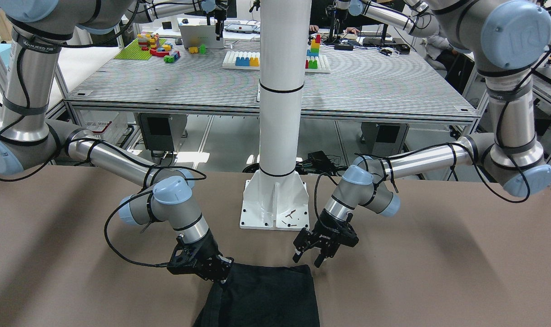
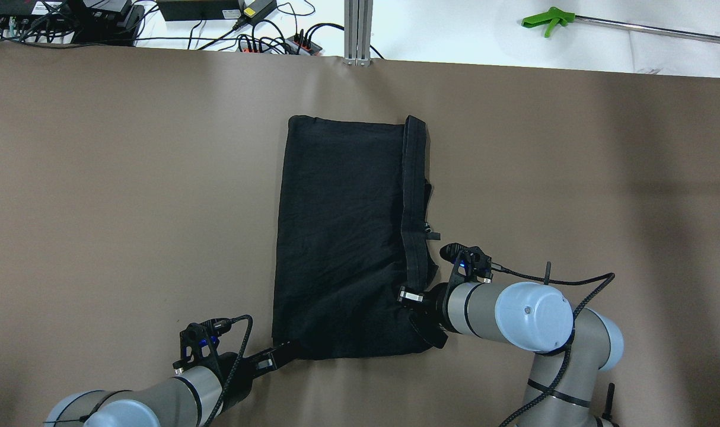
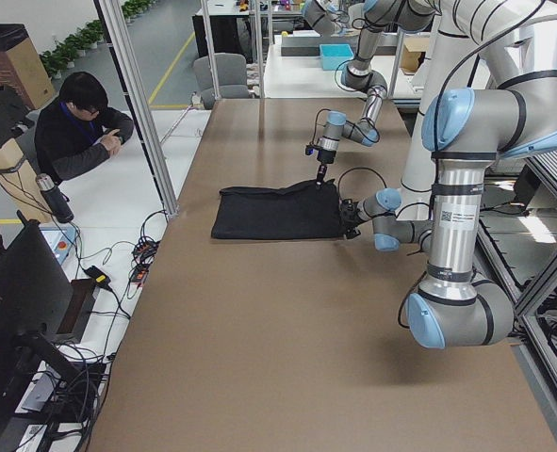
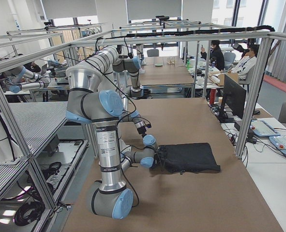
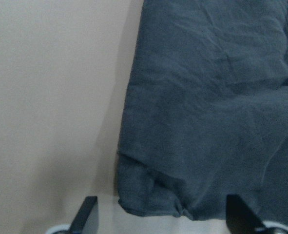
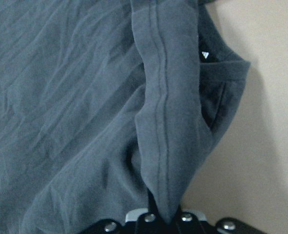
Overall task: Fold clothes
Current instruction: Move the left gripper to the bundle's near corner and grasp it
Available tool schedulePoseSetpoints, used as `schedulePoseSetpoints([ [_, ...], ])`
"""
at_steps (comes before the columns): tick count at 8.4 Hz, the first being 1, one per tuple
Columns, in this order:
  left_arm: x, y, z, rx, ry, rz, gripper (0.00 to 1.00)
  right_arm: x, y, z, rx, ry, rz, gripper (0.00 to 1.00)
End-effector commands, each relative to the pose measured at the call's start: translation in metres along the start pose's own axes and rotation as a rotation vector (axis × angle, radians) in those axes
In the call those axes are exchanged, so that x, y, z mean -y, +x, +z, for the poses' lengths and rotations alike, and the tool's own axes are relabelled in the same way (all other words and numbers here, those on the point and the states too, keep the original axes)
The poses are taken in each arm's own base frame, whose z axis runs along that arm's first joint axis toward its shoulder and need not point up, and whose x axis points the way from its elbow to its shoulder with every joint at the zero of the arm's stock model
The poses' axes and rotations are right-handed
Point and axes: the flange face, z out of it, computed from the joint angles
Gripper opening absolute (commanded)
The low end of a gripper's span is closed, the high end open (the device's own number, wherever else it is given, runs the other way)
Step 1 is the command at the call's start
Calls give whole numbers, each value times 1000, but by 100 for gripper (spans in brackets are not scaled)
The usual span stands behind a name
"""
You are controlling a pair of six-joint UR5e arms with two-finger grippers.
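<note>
Where the garment lies: the black garment (image 2: 342, 237) is spread flat on the brown table (image 2: 128, 178), at the centre of the overhead frame, with a seamed band (image 2: 413, 196) running down its right-hand edge.
Left gripper: the left gripper (image 5: 163, 218) has its fingers wide apart, one tip at the lower left and one at the lower right of the wrist frame. A rumpled corner of the garment lies between them, unclamped; whether a tip touches the cloth cannot be told.
Right gripper: the right gripper (image 6: 161, 217) is closed on the seamed band. At the bottom centre of the wrist frame the band narrows and runs into the jaws.
Overhead view: it best shows the garment's whole outline. The left gripper is at the lower-left corner, the right gripper at the lower-right edge.
Front-facing view: only the robot-side part of the garment shows, cut by the bottom edge. The spread fingers show right of centre, just at the garment's upper edge, in front of the white pillar (image 1: 280, 91) and its base plate (image 1: 275, 204). The clamped gripper is left of centre, on the garment's upper-left corner.
Side views: the garment is small at mid-frame, both arms low at its robot-side end; finger spacing is unreadable. A seated person (image 3: 85, 132) appears at the upper left of the left-side view.
</note>
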Motion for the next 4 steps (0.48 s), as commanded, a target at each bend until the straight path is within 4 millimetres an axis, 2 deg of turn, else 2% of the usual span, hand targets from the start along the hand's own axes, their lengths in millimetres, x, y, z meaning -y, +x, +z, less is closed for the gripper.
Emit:
schedulePoseSetpoints([
  [1,-5,2,2,-1,-10,-1,89,1,3,0,-6,2,1,0],
  [4,-10,7,8,-3,-10,0,85,3,2,-2,-1,6,2,0],
])
